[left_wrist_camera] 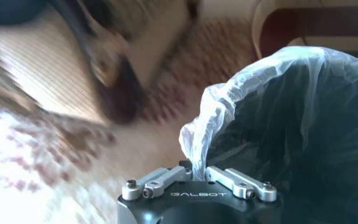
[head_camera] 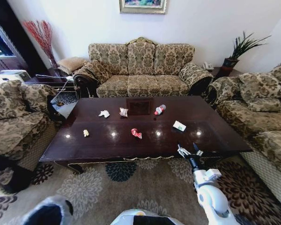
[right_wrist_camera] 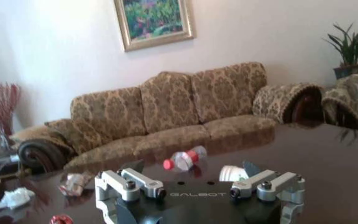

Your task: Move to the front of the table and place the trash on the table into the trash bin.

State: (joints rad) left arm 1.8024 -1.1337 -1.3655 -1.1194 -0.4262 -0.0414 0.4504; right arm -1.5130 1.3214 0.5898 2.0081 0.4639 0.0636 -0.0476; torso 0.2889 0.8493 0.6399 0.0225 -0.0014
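Observation:
The table (head_camera: 206, 136) stands before me, its glossy dark top carrying the trash: two crumpled white papers (head_camera: 104, 113) (head_camera: 123, 112), a clear bottle with a red cap (head_camera: 159, 109), a white-green carton (head_camera: 179, 125), a red wrapper (head_camera: 136, 133) and a yellowish scrap (head_camera: 85, 133). My right gripper (head_camera: 189, 150) hovers open at the table's front edge, on the right, with nothing in it. From its wrist, the right gripper (right_wrist_camera: 191, 169) faces the bottle (right_wrist_camera: 182, 160) and carton (right_wrist_camera: 232, 172). My left gripper (left_wrist_camera: 193, 171) is shut on the bag rim of the trash bin (left_wrist_camera: 303, 130), low at my left (head_camera: 49, 213).
A patterned three-seat sofa (head_camera: 140, 70) runs behind the table. Armchairs flank it on the left (head_camera: 14, 117) and right (head_camera: 262, 112). A side table with clutter (head_camera: 61, 89) stands at the back left, a potted plant (head_camera: 239, 49) at the back right. Patterned carpet (head_camera: 131, 187) lies between me and the table.

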